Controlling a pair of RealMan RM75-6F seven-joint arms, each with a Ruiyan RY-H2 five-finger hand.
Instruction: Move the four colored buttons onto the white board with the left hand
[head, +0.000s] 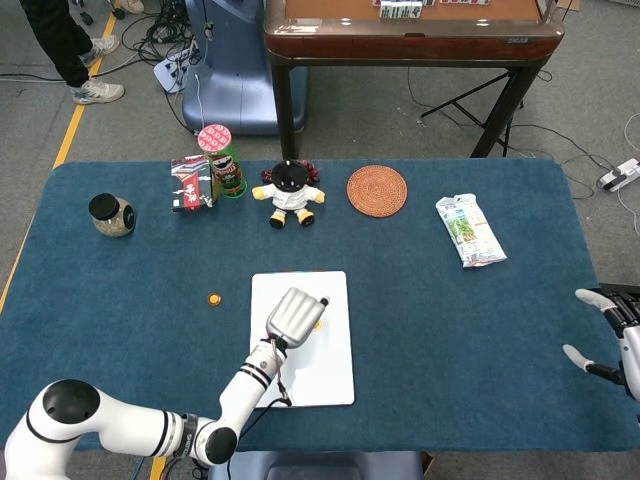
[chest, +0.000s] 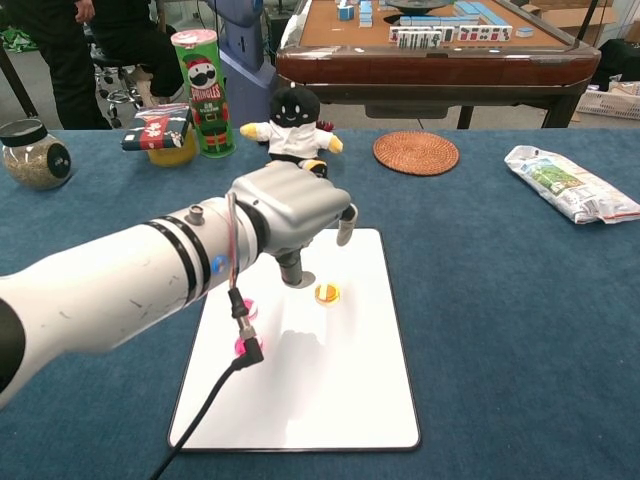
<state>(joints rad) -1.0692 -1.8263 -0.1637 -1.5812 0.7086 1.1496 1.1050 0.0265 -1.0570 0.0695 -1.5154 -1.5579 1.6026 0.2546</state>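
My left hand (chest: 295, 205) hovers over the upper middle of the white board (chest: 330, 390), fingers apart and holding nothing. A yellow-orange button (chest: 327, 293) lies on the board just below the fingertips. Two pink buttons (chest: 243, 347) sit on the board's left side, partly covered by my forearm and its cable. In the head view the left hand (head: 295, 315) covers the upper part of the board (head: 330, 375), and one orange button (head: 214, 299) lies on the blue cloth left of it. My right hand (head: 610, 335) rests open at the table's right edge.
Along the back stand a jar (head: 110, 214), a red box (head: 190, 183), a Pringles can (head: 225, 160), a plush toy (head: 290, 195) and a woven coaster (head: 377, 190). A snack packet (head: 469, 230) lies at the right.
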